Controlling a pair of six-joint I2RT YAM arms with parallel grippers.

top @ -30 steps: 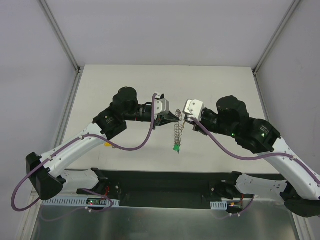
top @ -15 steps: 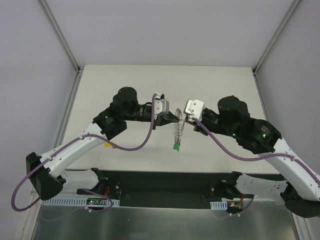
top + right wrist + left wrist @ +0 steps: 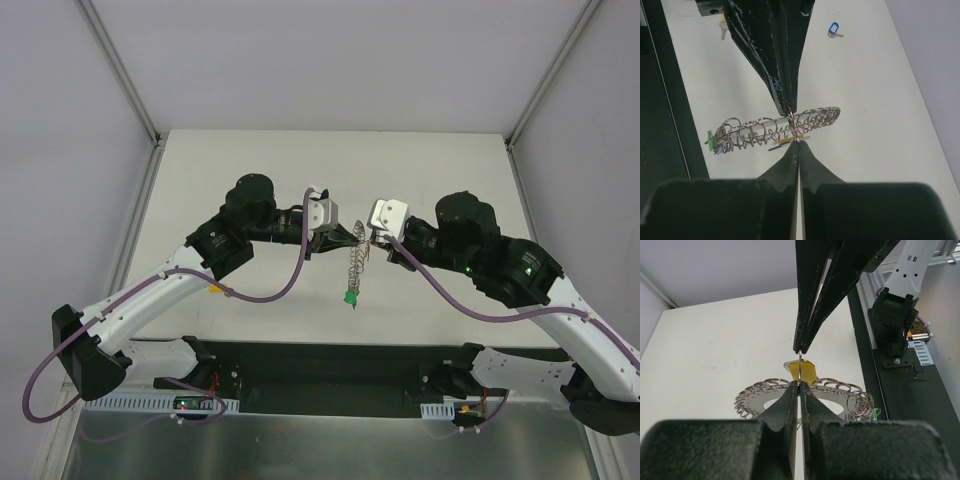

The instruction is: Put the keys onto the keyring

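The keyring point(image 3: 355, 262) hangs in the air between both grippers, a flat grey disc with small wire rings round its rim point(image 3: 760, 399), seen edge-on in the right wrist view point(image 3: 765, 129). My left gripper point(image 3: 344, 236) is shut on one small rim ring point(image 3: 799, 371). My right gripper point(image 3: 371, 241) is shut on the other end of the same small ring. A yellow key point(image 3: 806, 371) lies against the right fingertips point(image 3: 796, 150). A green key point(image 3: 351, 297) hangs from the ring's low end point(image 3: 710, 139).
A blue key point(image 3: 833, 29) lies on the white table point(image 3: 440, 180) beyond the ring. A silver key point(image 3: 722, 31) lies near the black base rail point(image 3: 330, 370). A yellow item point(image 3: 215, 290) shows under the left arm.
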